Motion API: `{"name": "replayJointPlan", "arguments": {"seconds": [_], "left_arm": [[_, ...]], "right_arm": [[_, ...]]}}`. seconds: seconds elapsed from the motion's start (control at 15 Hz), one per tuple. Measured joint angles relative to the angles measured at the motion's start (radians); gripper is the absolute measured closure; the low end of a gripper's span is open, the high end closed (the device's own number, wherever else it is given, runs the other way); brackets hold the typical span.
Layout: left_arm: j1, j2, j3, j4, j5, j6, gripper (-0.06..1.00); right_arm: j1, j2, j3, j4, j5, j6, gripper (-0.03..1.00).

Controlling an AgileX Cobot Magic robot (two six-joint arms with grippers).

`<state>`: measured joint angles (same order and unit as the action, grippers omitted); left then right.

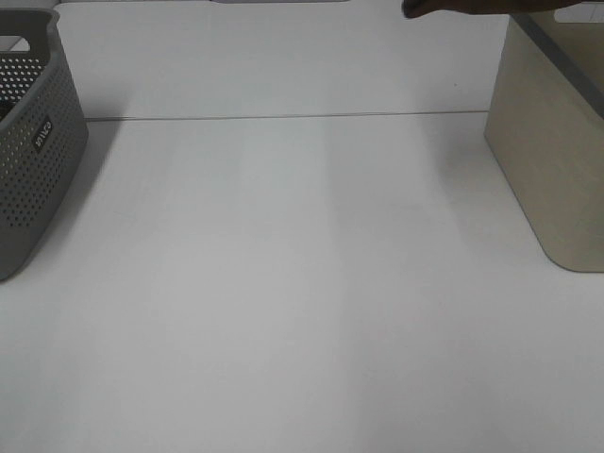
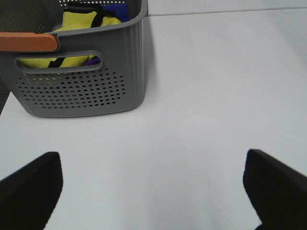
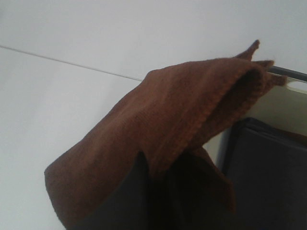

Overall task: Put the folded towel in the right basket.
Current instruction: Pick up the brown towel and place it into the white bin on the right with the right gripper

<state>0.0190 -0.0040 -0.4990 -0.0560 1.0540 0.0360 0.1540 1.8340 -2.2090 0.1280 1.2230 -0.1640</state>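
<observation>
Hanging brown stitched-edge towel (image 3: 182,110), boxy beige basket (image 1: 557,160), perforated grey basket (image 1: 28,160)

Soft brown fuzzy cloth towel (image 3: 182,110), perforated matt grey plastic basket (image 2: 81,91), smooth matt table (image 1: 302,283).

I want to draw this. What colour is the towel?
The towel is brown. The right wrist view shows it best.

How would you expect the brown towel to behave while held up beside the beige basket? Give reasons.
Probably floppy: the brown towel droops in soft folds rather than holding its shape. Likely light, since it looks like thin cloth with a stitched edge. A loose corner might catch the basket rim.
</observation>
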Motion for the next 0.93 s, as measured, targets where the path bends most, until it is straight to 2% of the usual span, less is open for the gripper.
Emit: {"name": "replayJointPlan", "arguments": {"seconds": [0.2, 0.27, 0.33, 0.4, 0.67, 0.93], "left_arm": [[0.000, 0.000, 0.000, 0.000, 0.000, 0.000, -0.03], [0.000, 0.000, 0.000, 0.000, 0.000, 0.000, -0.03], [0.000, 0.000, 0.000, 0.000, 0.000, 0.000, -0.03], [0.000, 0.000, 0.000, 0.000, 0.000, 0.000, -0.03], [0.000, 0.000, 0.000, 0.000, 0.000, 0.000, -0.03], [0.000, 0.000, 0.000, 0.000, 0.000, 0.000, -0.03]], "right_arm": [[-0.184, -0.036, 0.004, 0.051, 0.000, 0.000, 0.93], [-0.241, -0.052, 0.021, 0.053, 0.000, 0.000, 0.93], [-0.262, -0.058, 0.036, 0.055, 0.000, 0.000, 0.93], [-0.329, -0.072, 0.092, 0.059, 0.000, 0.000, 0.93], [-0.394, -0.073, 0.241, 0.058, -0.002, -0.004, 0.93], [-0.394, -0.047, 0.387, 0.067, -0.168, -0.030, 0.93]]}}
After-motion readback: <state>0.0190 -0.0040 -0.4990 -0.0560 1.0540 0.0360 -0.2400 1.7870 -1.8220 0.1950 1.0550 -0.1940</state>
